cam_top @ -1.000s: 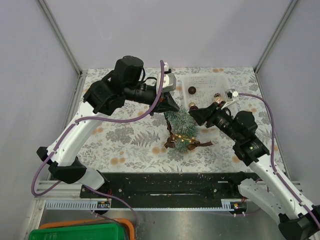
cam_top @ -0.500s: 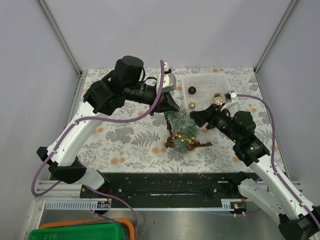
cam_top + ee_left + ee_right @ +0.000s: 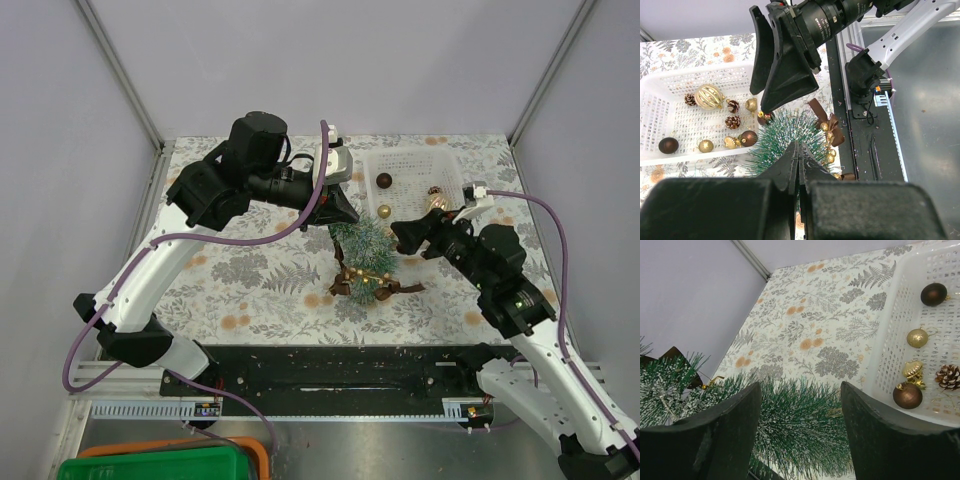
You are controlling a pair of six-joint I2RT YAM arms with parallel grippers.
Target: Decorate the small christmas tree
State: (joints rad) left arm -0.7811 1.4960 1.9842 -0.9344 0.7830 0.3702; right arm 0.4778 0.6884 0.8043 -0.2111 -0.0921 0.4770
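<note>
Decoration stage: small christmas tree (image 3: pixel 366 260) is standing mid-surface, apparently upright. Left fingers (image 3: pixel 340 208), clenched, are poised at its tip from the far left. Right fingers (image 3: pixel 725 440), released, are facing the bristles from the right, nearer the white basket (image 3: pixel 450 160) of ornaments (image 3: pixel 383 180). Right wrist view is showing what the overhead view is hiding: nothing gripped between those fingers.
</note>
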